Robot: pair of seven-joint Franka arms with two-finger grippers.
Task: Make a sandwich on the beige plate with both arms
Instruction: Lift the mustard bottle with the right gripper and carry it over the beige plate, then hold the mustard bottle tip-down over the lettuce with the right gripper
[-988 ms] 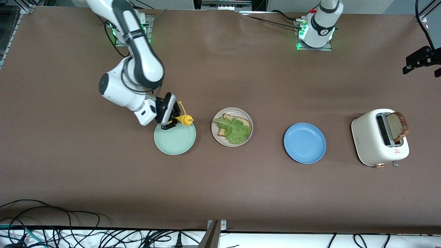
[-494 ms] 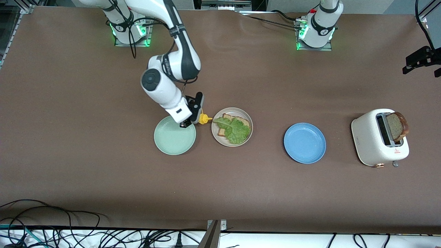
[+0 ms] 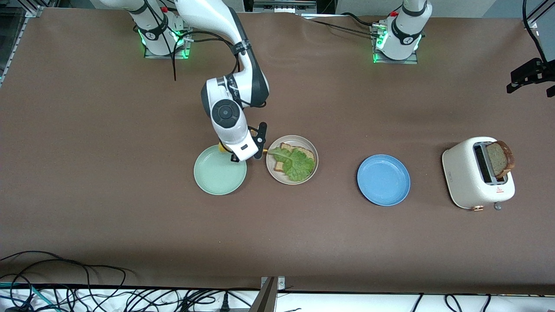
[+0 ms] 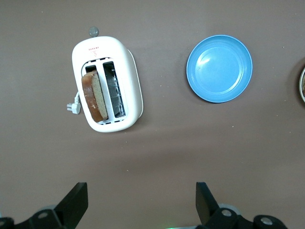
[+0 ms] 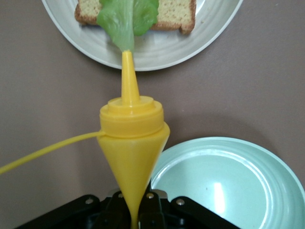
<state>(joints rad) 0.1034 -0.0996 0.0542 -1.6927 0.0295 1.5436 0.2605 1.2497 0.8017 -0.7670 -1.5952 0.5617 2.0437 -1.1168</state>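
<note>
I see right gripper (image 3: 247, 152) crowding the gap between mint plate (image 3: 220, 170) and beige plate (image 3: 292, 160); bare table toward blue plate (image 3: 383, 180).

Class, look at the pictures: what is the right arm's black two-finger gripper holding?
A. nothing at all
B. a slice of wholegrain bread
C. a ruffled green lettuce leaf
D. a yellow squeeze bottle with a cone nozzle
D: the right wrist view shows the right gripper shut on the yellow squeeze bottle, its nozzle pointing toward the round beige plate that holds bread and lettuce.

Bright, even overhead light; soft shadows, sharp focus.
</note>
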